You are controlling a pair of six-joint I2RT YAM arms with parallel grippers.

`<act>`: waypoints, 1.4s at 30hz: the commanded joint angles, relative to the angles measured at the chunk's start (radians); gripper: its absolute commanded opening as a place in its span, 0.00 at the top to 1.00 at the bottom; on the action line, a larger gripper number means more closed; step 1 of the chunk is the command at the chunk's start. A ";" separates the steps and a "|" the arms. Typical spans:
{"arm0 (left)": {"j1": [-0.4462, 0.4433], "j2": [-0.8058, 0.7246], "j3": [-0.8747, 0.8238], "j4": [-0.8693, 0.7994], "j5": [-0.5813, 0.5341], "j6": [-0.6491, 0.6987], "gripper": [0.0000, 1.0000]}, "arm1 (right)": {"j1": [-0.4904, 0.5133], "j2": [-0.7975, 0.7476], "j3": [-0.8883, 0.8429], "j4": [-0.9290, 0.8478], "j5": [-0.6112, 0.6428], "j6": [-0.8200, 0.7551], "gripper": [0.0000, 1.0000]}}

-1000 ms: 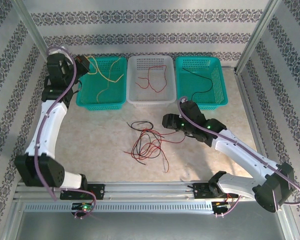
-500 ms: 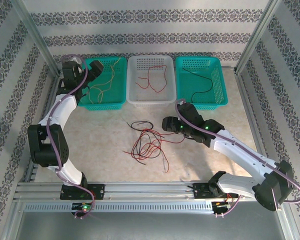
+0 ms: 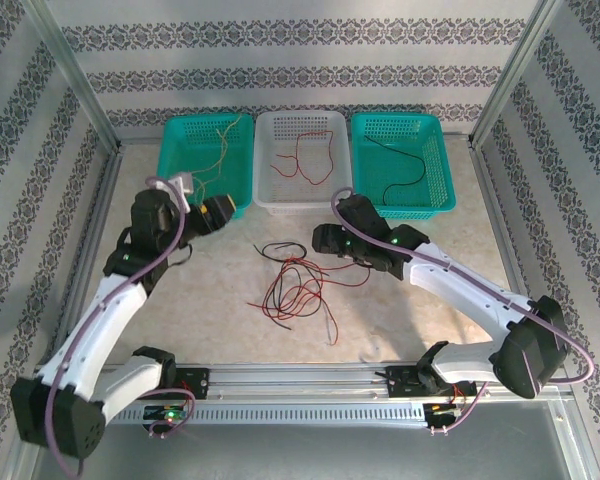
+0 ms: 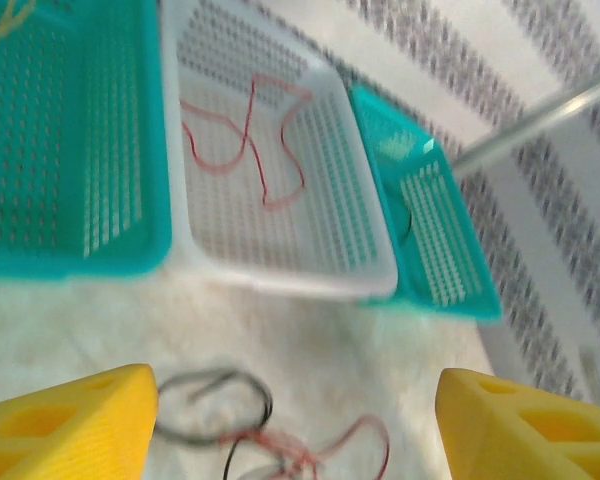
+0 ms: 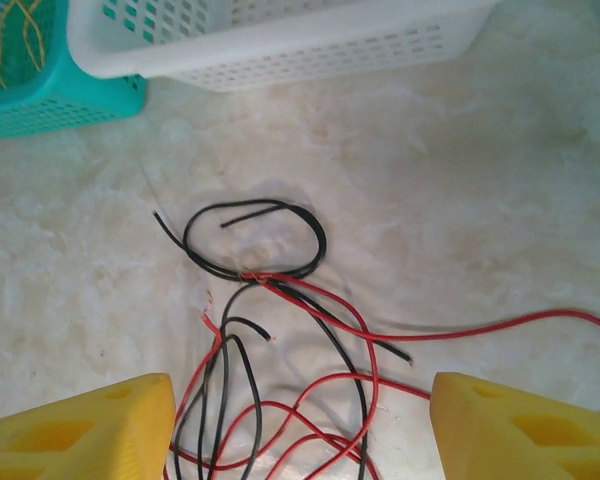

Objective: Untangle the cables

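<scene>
Left gripper point(image 3: 220, 213): open. Its two yellow fingers point(image 4: 75, 420) stand wide apart with nothing between them. It hangs above the table, just in front of the left corner of the white perforated plastic basket point(image 3: 302, 206), and points to the right.
Right gripper point(image 3: 318, 240): open too, yellow fingers point(image 5: 80, 425) far apart and gripping nothing. It hovers low, just in front of the right corner of the white basket, over the basket-side edge of the tangle.
Tangled cables point(image 3: 295, 285): thin red and black wires in a loose knot on the table, in front of the white basket and between the two grippers. A black loop lies on the side nearest the basket, with red strands crossing it at one point. Longer red loops run away from the basket.
Red wire point(image 3: 305, 160): one thin strand, curled inside the white basket.
Yellow wires point(image 3: 218, 150): thin strands inside the left teal plastic basket point(image 3: 170, 165), which is just beside the white basket on its left.
Black wire point(image 3: 412, 160): one thin strand inside the right teal plastic basket point(image 3: 446, 190), which is just beside the white basket on its right.
Table point(image 3: 210, 300): pale surface with a marble pattern — all three baskets stand in a row at its far side.
</scene>
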 commanded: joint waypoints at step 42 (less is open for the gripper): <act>-0.111 -0.163 -0.116 -0.252 -0.030 0.033 0.31 | 0.121 0.465 0.342 -0.056 -0.064 -0.053 1.00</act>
